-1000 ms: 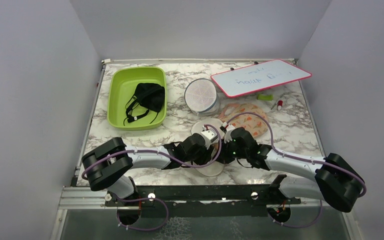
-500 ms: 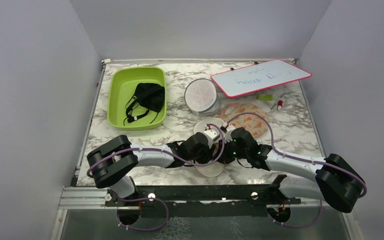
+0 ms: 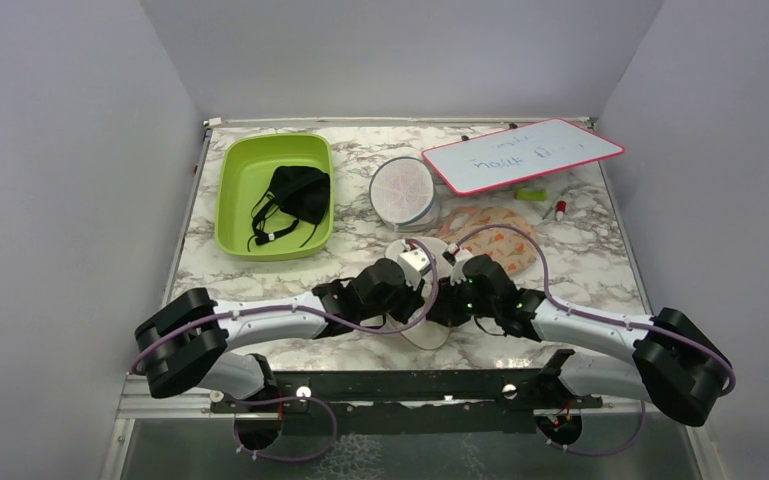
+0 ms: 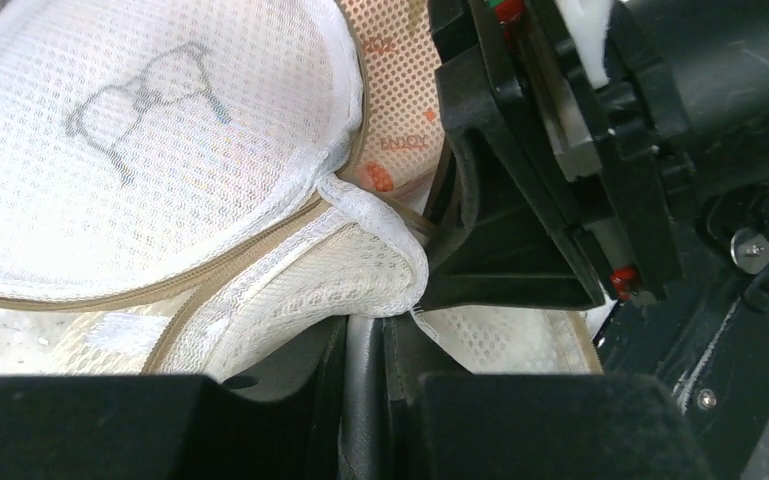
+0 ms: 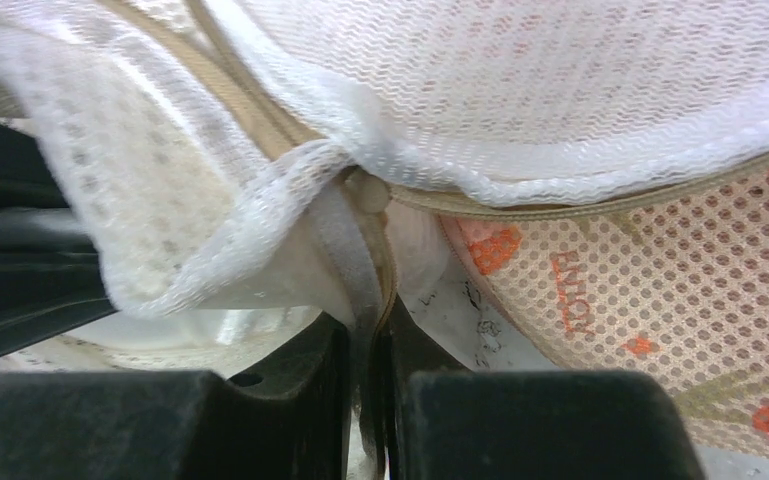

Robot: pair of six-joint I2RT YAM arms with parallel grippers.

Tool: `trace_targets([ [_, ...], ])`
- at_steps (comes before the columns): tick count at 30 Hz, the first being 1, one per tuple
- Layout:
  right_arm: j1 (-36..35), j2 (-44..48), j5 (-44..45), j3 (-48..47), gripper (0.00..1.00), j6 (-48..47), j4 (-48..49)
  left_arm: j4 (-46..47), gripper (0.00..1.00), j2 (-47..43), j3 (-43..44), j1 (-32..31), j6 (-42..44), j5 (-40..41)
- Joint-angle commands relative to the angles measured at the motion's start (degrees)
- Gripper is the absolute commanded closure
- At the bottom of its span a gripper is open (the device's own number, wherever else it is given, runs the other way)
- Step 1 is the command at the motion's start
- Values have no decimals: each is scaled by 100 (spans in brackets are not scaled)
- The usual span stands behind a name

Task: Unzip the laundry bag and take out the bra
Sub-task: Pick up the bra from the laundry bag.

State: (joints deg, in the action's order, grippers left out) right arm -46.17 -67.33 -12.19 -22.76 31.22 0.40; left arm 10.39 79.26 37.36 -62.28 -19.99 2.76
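Laundry bag (image 4: 160,130) sits near the tabletop's (image 3: 360,245) front edge, with the left hand (image 4: 365,350) pinched shut on its mesh fold and the right hand (image 5: 365,340) nipped narrow on the tan zipper (image 5: 560,192) end. Unzipping looks to be the step in hand; next, draw the zipper along the rim. Beyond, a black strappy item lies in a green tray (image 3: 235,190).

Desk (image 3: 360,240): white marble-pattern top, grey walls on three sides.

On it:
- green tray (image 3: 228,190), far left
- round white mesh pod (image 3: 403,190) with gridded face, far centre, just right of the tray
- whiteboard (image 3: 520,155) with red frame, far right, sitting at an angle; can't tell what it rests on
- small green object (image 3: 532,192) at the whiteboard's near edge
- red-capped marker (image 3: 558,211) near that
- flat orange floral pouch (image 3: 505,240), right of centre
- laundry bag (image 3: 426,336), near centre, mostly hidden under the arms, edge touching the pouch; whether it lies flat is unclear
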Motion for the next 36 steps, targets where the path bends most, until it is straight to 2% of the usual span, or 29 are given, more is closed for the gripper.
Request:
trace_targets([
  [1,-30,136,350,-152,87,60,-85,-209,100,-429,-33,-23,162,-45],
  [8,-27,399,732,-409,87,18,-397,6,100,-919,-266,-21,314,-396],
  [12,-32,630,946,-516,78,32,-634,214,100,-1060,-449,-17,391,-519],
  [17,-28,641,1088,-689,75,-86,-691,456,100,-1055,-595,-13,479,-666],
  [25,-32,317,759,-818,82,-226,-484,1686,100,-1406,-1139,-27,473,-847],
  [29,-32,311,626,-757,84,-249,-448,2379,100,-1787,-1429,-29,585,-587],
  [36,-30,400,464,-729,89,-317,-302,2892,100,-2127,-1523,-29,808,-98],
])
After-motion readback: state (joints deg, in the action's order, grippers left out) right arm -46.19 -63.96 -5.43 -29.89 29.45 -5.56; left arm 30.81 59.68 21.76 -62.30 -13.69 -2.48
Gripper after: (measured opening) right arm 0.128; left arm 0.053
